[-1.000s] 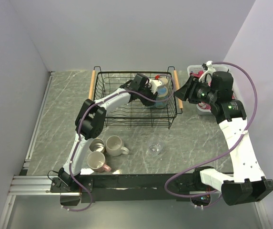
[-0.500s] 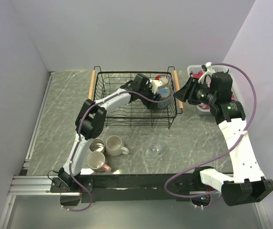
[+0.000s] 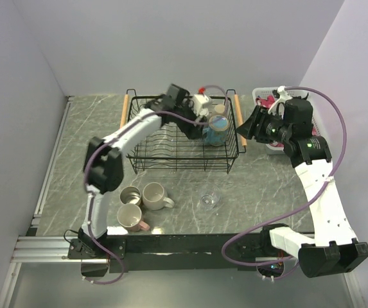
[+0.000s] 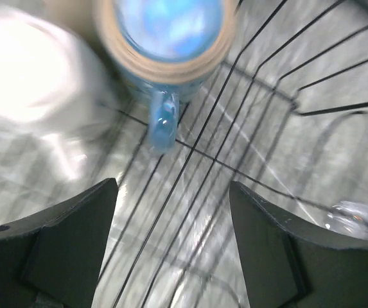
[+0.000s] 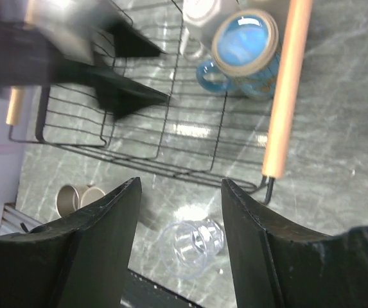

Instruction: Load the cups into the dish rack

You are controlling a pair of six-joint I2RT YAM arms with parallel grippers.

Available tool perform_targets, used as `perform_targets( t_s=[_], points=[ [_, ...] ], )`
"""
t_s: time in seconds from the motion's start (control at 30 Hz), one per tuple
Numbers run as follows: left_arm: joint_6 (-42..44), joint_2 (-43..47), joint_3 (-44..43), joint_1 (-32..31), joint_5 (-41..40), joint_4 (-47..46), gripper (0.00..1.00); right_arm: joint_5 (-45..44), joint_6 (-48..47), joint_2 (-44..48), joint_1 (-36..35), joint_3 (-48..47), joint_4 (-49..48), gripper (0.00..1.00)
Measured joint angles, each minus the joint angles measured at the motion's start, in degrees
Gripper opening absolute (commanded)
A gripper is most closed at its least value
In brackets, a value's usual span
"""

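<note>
**Blue mug let go inside the rack; four cups still out on the counter**

Blue ceramic now stands free in the dish rack (image 3: 164, 160). The blue mug (image 3: 218, 130) sits in the rack's right-hand end, close to the wooden handle (image 3: 238, 112), with a pale cup (image 5: 203, 16) touching or just beside it; that one is too blurred to name.

A second ago the left gripper (image 3: 200, 122) was down over this mug. Since then its jaws have spread and the wrist has pulled up and back toward the rack's far side, while the arm's elbow has swung left. The left wrist view shows the jaws wide apart and empty, with the mug's handle (image 4: 163, 122) below them and clear of both fingers. Whether the mug stands mouth up or base up cannot be told from its tan-ringed top.

The right gripper (image 3: 248, 125) hovers just outside the rack's right handle, near the white basket (image 3: 264, 96), much where it was. Its jaws are apart and hold nothing.

Judging by this, the blue mug's placement is finished and the left arm is free for another cup. Outside the rack are the clear glass (image 3: 210, 200), alone on the counter (image 3: 267, 186) in front of the rack, and a tight group nearer the left arm's base: a tan cup (image 3: 130, 195), a white mug (image 3: 154, 194) and a pink mug (image 3: 131, 218). The glass lies nearer the right arm and the group nearer the left.
</note>
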State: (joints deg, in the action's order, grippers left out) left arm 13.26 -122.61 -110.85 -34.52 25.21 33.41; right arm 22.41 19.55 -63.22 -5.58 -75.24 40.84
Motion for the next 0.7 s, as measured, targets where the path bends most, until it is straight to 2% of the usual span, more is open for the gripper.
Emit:
perform_targets(
  t_s=[0.2,0.3,0.43,0.7],
  points=[
    [-0.8,15.9,0.0,5.9,3.4,3.3,0.75,0.0,-1.8,-1.6,-2.3,-0.8,4.7,0.62],
    [-2.0,22.9,2.9,11.7,4.9,3.3,0.75,-2.4,-3.1,-5.9,-9.6,-4.3,8.3,0.65],
    [-2.2,31.4,12.8,19.1,4.9,2.9,0.74,-5.9,-4.7,-14.4,-21.9,-13.0,12.8,0.68],
    [-3.1,36.7,26.6,23.8,6.5,0.9,0.74,-10.1,-6.0,-27.1,-35.4,-27.3,19.6,0.68]
  ],
)
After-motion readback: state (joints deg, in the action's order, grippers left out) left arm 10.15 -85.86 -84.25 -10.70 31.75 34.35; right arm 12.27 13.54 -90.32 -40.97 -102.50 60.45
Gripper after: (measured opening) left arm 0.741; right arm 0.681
